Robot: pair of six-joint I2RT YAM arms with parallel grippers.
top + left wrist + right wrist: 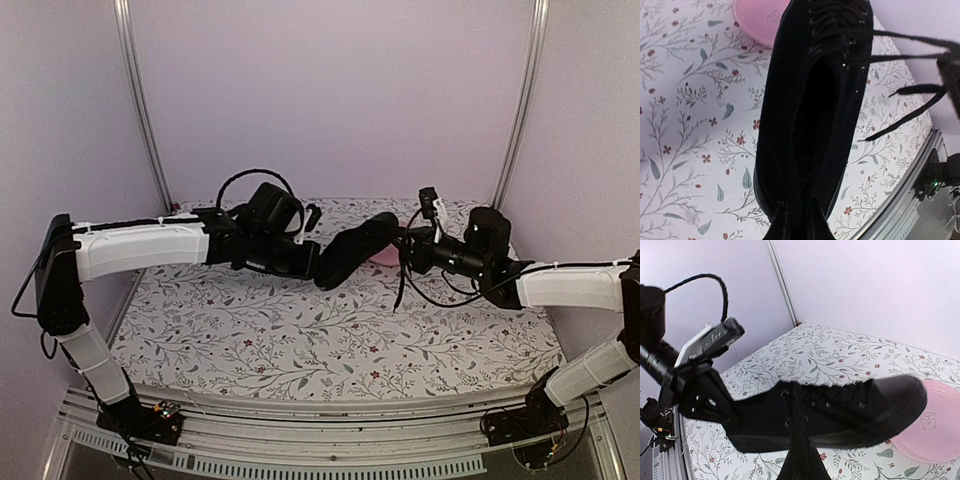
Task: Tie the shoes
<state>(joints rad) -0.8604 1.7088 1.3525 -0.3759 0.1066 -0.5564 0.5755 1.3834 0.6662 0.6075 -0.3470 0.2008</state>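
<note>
The all-black shoe (355, 248) hangs in the air between my two grippers, toe over the pink plate (386, 259). My left gripper (318, 263) is shut on the shoe's heel; in the left wrist view its fingers (798, 200) pinch the heel rim of the shoe (815, 100). Thin black laces (900, 56) stretch to the right. My right gripper (403, 243) is shut on the laces; in the right wrist view it (802, 435) holds the laces (795, 410) below the top eyelets of the shoe (850, 410).
The pink plate (935, 435) lies on the floral tablecloth (300, 340) under the toe, also in the left wrist view (757, 20). White walls with metal corner posts (140, 100) enclose the back. The table's metal front rail (330, 405) runs along the near edge.
</note>
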